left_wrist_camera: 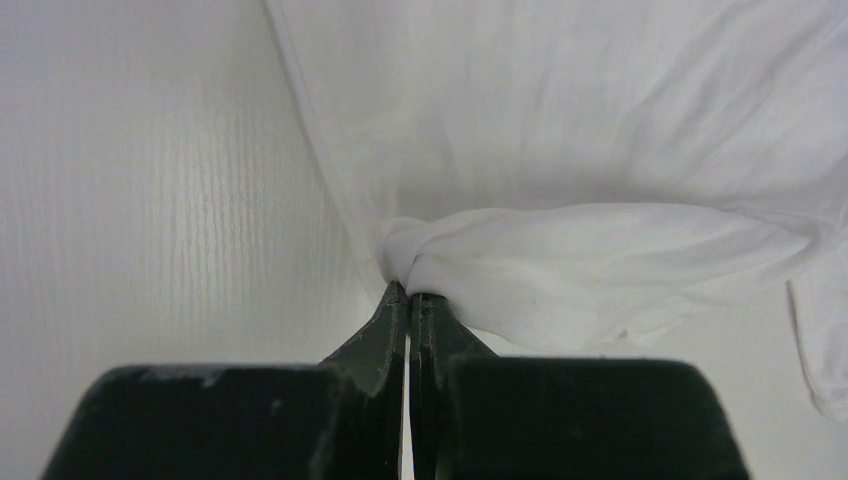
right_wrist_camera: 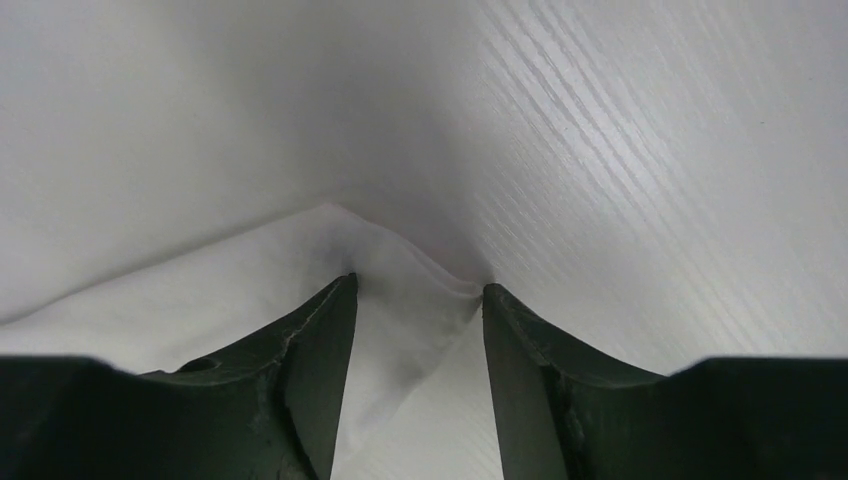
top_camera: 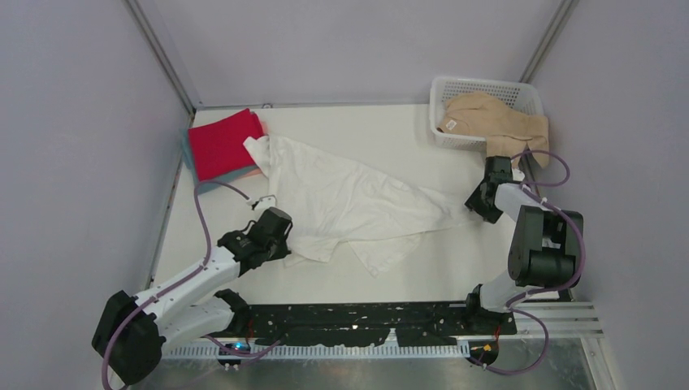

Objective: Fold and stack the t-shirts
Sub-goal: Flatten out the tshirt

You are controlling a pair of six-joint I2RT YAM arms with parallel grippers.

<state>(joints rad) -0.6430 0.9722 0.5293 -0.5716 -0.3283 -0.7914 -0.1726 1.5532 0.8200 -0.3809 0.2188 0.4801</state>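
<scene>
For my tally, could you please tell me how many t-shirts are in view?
5: white shirt spread mid-table, tan shirt draped over the basket, and red, teal-blue and pink folded, stacked far left; more may hide beneath.

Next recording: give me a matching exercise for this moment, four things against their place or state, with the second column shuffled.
Things
1. white t-shirt
2. tan t-shirt
3. red t-shirt
4. left gripper

Place or state
A. hanging over the rim of the basket
B. shut on a bunch of white cloth
C. folded square, far left corner of the table
D. spread rumpled across the middle

Pairs: 1-D, 2-A, 3-C, 4-B
</scene>
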